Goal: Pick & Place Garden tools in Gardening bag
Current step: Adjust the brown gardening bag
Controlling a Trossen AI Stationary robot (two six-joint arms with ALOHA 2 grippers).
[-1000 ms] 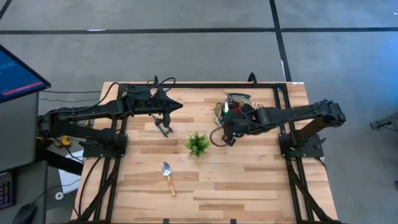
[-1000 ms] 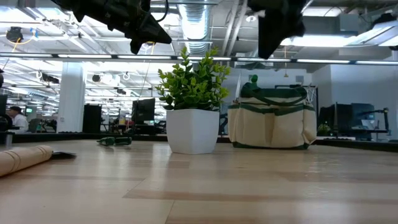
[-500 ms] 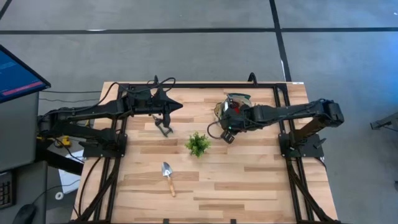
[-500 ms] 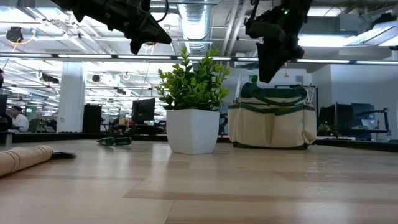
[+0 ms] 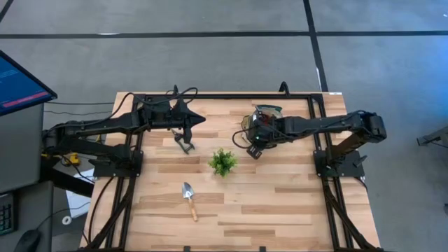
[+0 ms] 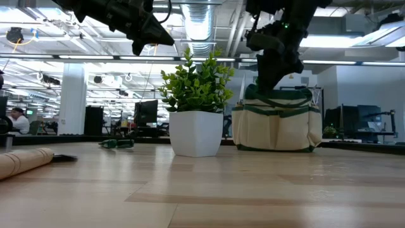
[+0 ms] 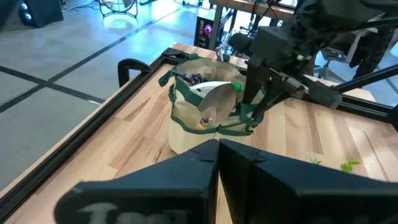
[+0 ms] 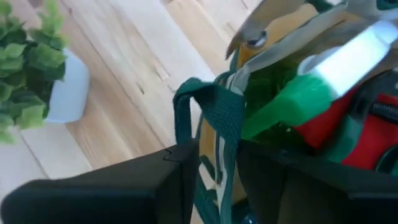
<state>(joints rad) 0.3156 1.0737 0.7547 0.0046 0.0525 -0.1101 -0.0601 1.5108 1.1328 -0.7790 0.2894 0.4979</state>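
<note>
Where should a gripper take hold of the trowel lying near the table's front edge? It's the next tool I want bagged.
Grip the trowel on its wooden handle, coming straight down from above. It lies flat on the table with open wood all around. The handle is the narrower, rounder part; the metal blade is wide and flat against the surface.

Your right gripper [image 5: 253, 142] has moved during the last second. In the high view it has hardly shifted, staying close to the bag's rim. In the low view it has come down from near the ceiling line, and its fingers [image 6: 269, 63] now sit right at the bag's top edge. The right wrist view shows 1 green loop handle [image 8: 208, 109] of the bag lying between those still-open fingers.
</note>
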